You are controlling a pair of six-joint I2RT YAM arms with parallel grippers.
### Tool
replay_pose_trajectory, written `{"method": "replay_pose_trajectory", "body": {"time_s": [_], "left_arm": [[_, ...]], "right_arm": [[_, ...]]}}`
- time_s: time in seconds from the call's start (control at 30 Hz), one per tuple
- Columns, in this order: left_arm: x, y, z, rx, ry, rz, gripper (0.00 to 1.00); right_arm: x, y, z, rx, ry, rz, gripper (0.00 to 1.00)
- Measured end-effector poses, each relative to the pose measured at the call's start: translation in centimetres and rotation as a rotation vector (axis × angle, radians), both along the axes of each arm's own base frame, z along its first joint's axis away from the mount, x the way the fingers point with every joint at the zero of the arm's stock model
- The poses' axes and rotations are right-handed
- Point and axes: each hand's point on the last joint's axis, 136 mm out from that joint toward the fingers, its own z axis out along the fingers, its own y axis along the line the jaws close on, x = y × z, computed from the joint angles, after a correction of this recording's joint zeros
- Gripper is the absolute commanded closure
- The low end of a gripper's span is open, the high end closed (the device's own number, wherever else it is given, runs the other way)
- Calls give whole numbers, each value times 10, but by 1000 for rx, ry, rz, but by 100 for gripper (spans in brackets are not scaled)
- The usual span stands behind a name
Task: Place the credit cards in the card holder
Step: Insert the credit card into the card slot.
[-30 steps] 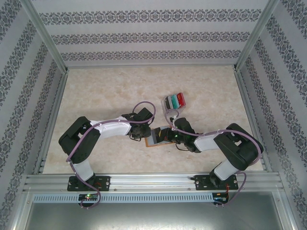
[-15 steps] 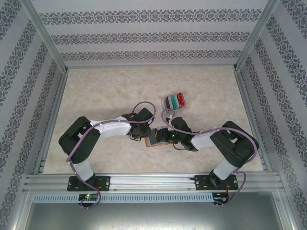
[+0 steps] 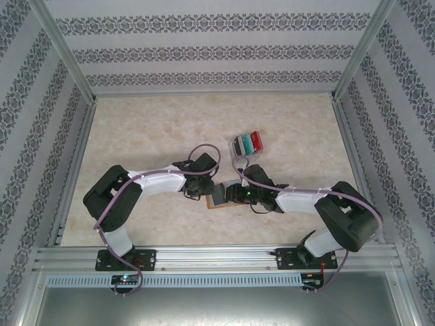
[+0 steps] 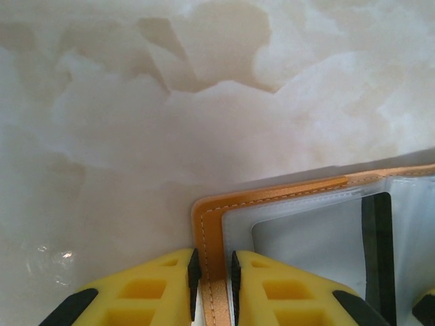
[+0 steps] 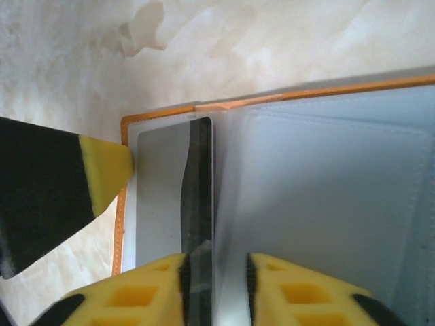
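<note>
Progress: early, with one card at the pocket and the rest waiting. Orange-tan leather-like folding card holder (image 3: 217, 201) is laid open on pale marbled table (image 3: 149, 129), grey pockets up. Its orange stitched edge is pinched between the narrow-set jaws of the left gripper (image 4: 212, 275), so it is pinned for loading. One thin dark plastic card (image 5: 199, 197) is seen lying flat in a grey pocket, directly ahead of the right gripper (image 5: 216, 282). Those jaws are set narrowly apart astride it, with a gap at one pad, so it is judged not clamped. Depth of seating cannot be told. Fanned red, teal-green, black and grey-white remaining cards (image 3: 248, 142) are lying well beyond the right gripper, left to be loaded.
</note>
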Motion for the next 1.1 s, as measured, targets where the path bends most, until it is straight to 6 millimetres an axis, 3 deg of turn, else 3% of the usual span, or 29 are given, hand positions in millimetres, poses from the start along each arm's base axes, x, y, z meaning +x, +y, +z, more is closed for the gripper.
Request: {"method": "replay_pose_trajectory", "body": {"time_s": [0.23, 0.57, 0.7, 0.97, 1.1], "left_arm": [[0, 0, 0, -1, -1, 0, 77], [0, 3, 0, 2, -11, 11, 70], [0, 4, 1, -6, -14, 19, 70], [-1, 3, 0, -6, -13, 21, 74], [-1, 3, 0, -6, -12, 21, 74]], "right_arm": [[3, 4, -7, -28, 28, 16, 100], [-1, 19, -8, -11, 57, 73, 97], [-2, 22, -8, -17, 61, 84, 88], [5, -4, 4, -101, 13, 9, 86], [5, -22, -9, -151, 53, -32, 88]]}}
